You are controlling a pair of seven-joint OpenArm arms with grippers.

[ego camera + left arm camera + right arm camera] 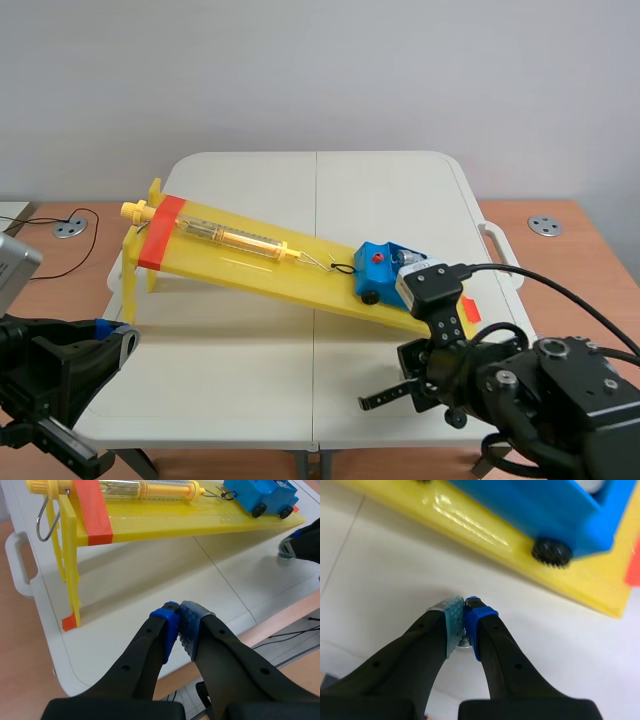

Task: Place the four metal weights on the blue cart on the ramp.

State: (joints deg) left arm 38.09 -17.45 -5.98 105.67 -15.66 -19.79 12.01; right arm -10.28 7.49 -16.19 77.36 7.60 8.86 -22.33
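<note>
The blue cart (383,268) sits near the low end of the yellow ramp (250,262), hooked by a wire to the spring scale (235,237) that lies along the slope. The right hand (465,611) is down by the white desk (250,380), just in front of the ramp's lower edge and below the cart's wheel. Its fingers are closed on a small metal weight (464,641), of which only a grey sliver shows between the pads. The left wrist view shows the same grey piece under that hand, at or just above the desk; whether it is lifted I cannot tell. The left hand (179,615) is closed on nothing, its pads pressed together, and hangs over the near desk edge well apart from the ramp. Inside the cart's open top there is a pale shape (408,258) that may be one or more weights already loaded, but the count cannot be read from any view. No other loose weight shows on the desk, so my judgement is that the task is well along and this may be one of the last pieces. What remains for it is to raise it over the ramp's edge and set it into the cart
</note>
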